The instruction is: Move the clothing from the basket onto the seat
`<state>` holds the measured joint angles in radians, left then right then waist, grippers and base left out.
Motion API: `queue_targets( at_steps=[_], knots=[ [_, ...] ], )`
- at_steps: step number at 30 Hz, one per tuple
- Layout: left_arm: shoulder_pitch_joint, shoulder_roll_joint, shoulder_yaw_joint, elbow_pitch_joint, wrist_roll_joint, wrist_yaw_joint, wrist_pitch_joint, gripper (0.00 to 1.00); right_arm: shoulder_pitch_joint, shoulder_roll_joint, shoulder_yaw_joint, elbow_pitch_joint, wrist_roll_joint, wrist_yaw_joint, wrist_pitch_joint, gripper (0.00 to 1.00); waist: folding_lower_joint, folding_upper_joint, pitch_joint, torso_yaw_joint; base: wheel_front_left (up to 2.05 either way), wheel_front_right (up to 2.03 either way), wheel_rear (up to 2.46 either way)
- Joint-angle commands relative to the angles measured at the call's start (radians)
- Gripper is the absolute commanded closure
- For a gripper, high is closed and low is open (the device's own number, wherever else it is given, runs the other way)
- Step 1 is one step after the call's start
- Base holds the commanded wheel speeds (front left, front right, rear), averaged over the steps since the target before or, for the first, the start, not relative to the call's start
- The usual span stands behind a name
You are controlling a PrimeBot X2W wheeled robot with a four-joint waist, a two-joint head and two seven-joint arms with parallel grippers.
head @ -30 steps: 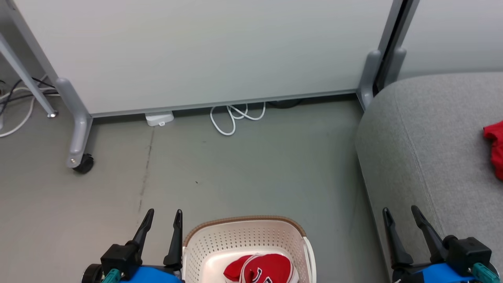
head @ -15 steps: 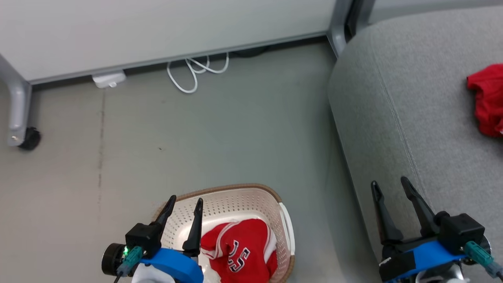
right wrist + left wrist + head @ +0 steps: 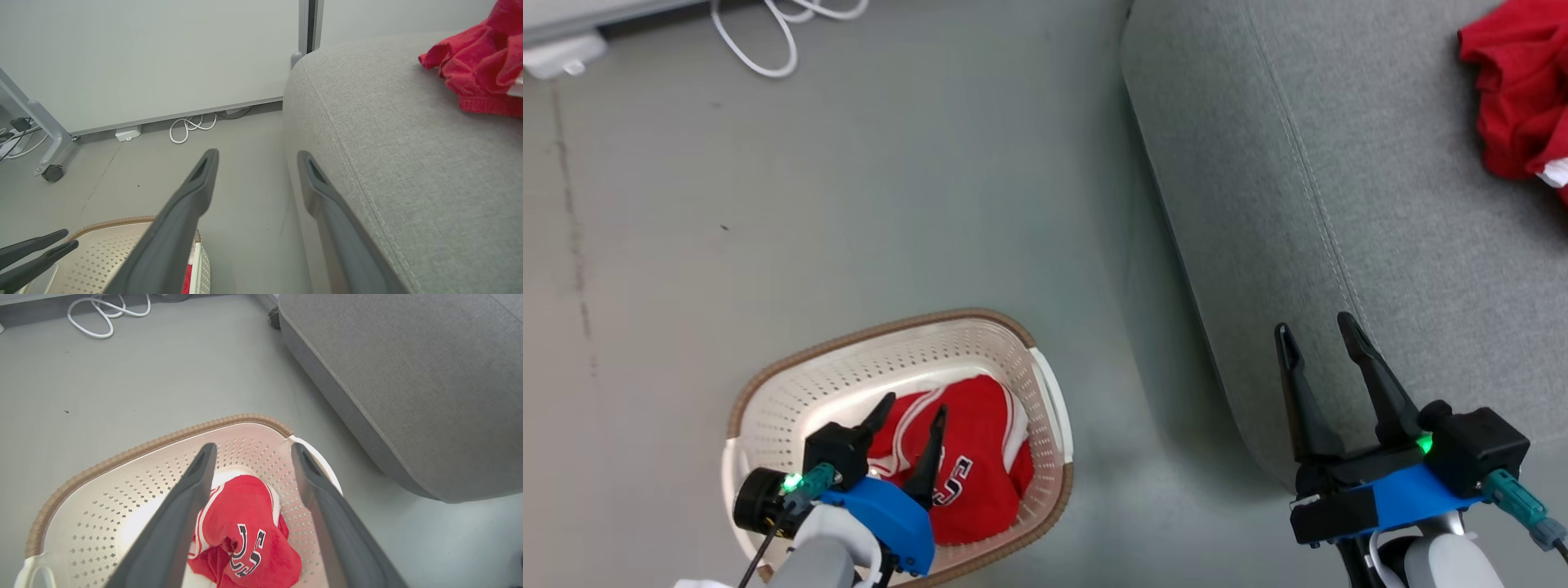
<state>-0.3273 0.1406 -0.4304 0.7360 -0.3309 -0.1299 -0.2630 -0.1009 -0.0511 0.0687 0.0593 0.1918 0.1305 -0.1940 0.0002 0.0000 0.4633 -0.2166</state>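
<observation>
Head view: my left tool (image 3: 914,403), parted, hangs over the jersey (image 3: 980,457) in the basket (image 3: 874,331) at lower left, lined up to pick. The right tool (image 3: 1313,323), parted and empty, idles at the seat (image 3: 1298,163) edge.
Left wrist view: the jersey sits centred ahead.
Right wrist view: the red shirt (image 3: 474,69) lies on the seat, upper right.

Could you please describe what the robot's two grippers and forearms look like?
The left gripper and right gripper each have two long, dark, tapering fingers on a black block, a blue wrist housing, a green light, a teal plug and a pale forearm.
</observation>
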Motion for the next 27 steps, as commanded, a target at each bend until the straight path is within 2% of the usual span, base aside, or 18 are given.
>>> queue_targets(
  at_steps=[1, 12, 27],
  knots=[
    [-0.024, 0.01, -0.001, 0.006, -0.005, 0.0, -0.003, 0.0, -0.017, 0.001, 0.003, 0.001, 0.007, 0.001, -0.007, 0.0, -0.0002, 0.0, 0.053, -0.043, 0.0, 0.0, 0.0],
    [-0.125, 0.05, -0.076, 0.166, -0.081, 0.0, -0.003, 0.0, -0.078, 0.001, 0.051, 0.04, 0.052, 0.001, -0.056, 0.0, -0.0002, 0.0, 0.174, -0.117, 0.0, 0.0, 0.0],
    [-0.243, 0.091, -0.123, 0.293, -0.137, 0.0, 0.032, 0.0, -0.13, 0.001, 0.098, 0.023, 0.101, 0.001, -0.072, 0.0, -0.0002, 0.0, 0.315, -0.144, 0.0, 0.0, 0.0]
  ],
)
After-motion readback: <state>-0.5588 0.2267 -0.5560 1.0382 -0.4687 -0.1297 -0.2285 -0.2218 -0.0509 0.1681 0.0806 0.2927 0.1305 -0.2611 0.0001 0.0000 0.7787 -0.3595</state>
